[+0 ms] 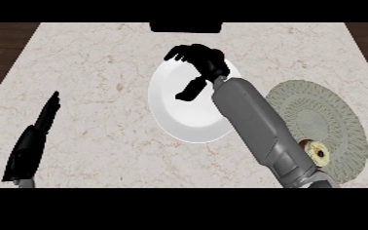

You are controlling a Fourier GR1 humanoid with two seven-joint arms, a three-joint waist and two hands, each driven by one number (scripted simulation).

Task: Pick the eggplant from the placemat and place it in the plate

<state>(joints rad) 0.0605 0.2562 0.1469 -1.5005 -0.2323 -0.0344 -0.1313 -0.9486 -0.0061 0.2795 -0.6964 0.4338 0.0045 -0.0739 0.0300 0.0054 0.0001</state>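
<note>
Marble counter (pixel 93 78): your right hand (pixel 203 64) hovers over the white plate (pixel 173 112), fingers curled; you cannot tell whether the eggplant is inside them. Right of the plate lies the placemat (pixel 327 117). Far left of it, your left hand (pixel 34 136) rests open.

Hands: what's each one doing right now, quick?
Left hand: open, fingers straight, resting at the left edge, holding nothing.
Right hand: over the plate, fingers curled; no eggplant visible, so contents cannot be told.
</note>
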